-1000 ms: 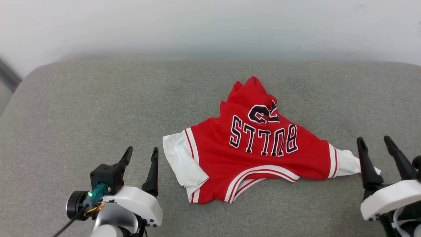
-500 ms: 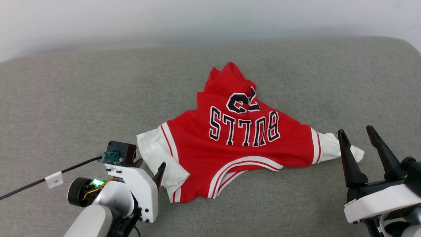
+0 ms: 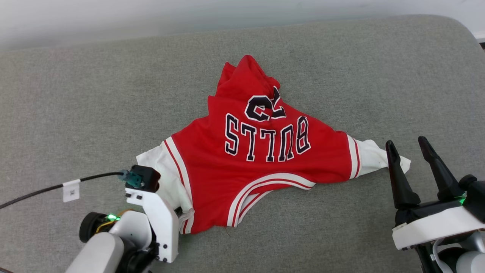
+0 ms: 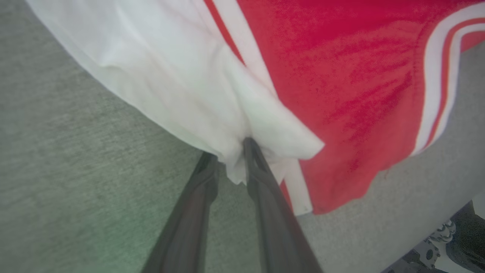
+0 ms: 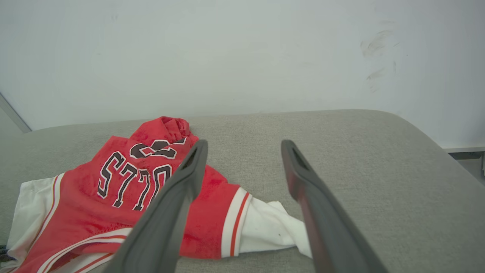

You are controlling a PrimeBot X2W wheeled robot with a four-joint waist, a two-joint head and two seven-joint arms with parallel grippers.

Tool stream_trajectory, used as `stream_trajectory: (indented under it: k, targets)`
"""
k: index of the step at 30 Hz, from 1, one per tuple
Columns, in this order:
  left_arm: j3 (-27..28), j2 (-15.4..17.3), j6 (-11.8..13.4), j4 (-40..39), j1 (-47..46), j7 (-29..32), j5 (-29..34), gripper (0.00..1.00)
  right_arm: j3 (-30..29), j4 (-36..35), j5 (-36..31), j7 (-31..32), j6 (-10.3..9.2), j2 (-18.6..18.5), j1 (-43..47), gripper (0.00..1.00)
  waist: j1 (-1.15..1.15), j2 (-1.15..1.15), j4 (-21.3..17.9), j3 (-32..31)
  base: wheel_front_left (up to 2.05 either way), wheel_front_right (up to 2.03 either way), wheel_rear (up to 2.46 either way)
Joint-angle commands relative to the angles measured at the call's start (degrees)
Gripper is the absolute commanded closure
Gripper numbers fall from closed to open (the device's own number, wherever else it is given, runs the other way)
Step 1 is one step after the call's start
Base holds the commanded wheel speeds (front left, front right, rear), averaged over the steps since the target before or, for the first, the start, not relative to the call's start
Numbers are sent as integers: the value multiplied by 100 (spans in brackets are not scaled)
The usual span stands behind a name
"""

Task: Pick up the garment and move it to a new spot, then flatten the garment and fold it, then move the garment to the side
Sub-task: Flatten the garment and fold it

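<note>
The garment [image 3: 265, 163] is a red jersey with white sleeves and a black "BULLS 23" print. It lies crumpled on the grey cushion [image 3: 75, 94], its print upside down in the head view. My left gripper [image 4: 229, 149] points down at the near left white sleeve [image 3: 159, 174], and its two fingers are pinched on a fold of that white cloth. In the head view the wrist body hides those fingertips. My right gripper [image 3: 406, 144] stands open just right of the other white sleeve [image 5: 269, 227], with no cloth between its fingers [image 5: 182, 197].
A pale wall [image 5: 227, 57] runs behind the cushion. The cushion's rounded right corner [image 3: 470, 34] lies at the far right. A black cable [image 3: 38, 191] with a white tag trails left from my left wrist.
The head camera has tilted down and turned. My left gripper has moved from beside the garment onto the white sleeve and narrowed around its cloth. The right gripper stays open.
</note>
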Motion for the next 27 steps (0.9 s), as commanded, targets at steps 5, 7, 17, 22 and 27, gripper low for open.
stream_trajectory:
  k: [5,7,17,22,27]
  targets:
    - [40,-71,71,4,176,-502,128,100,-138,56,94,61,-4,-100,55,0,0,0,99,-178,0,0,0]
    - [173,-28,161,-136,191,-802,215,100,-222,91,173,153,-4,-162,83,0,0,0,149,-246,0,0,0]
    - [437,-19,574,-920,472,-1648,548,100,-803,780,944,1166,-4,-667,127,0,0,0,344,-414,0,0,0]
    - [374,-62,621,-1313,371,-1803,683,100,-672,1273,1420,2391,-4,-1120,-113,0,0,0,463,-286,0,0,0]
    - [226,-130,609,-1496,218,-1824,788,100,-241,1578,1699,3360,-4,-1490,-460,0,0,0,602,-54,0,0,0]
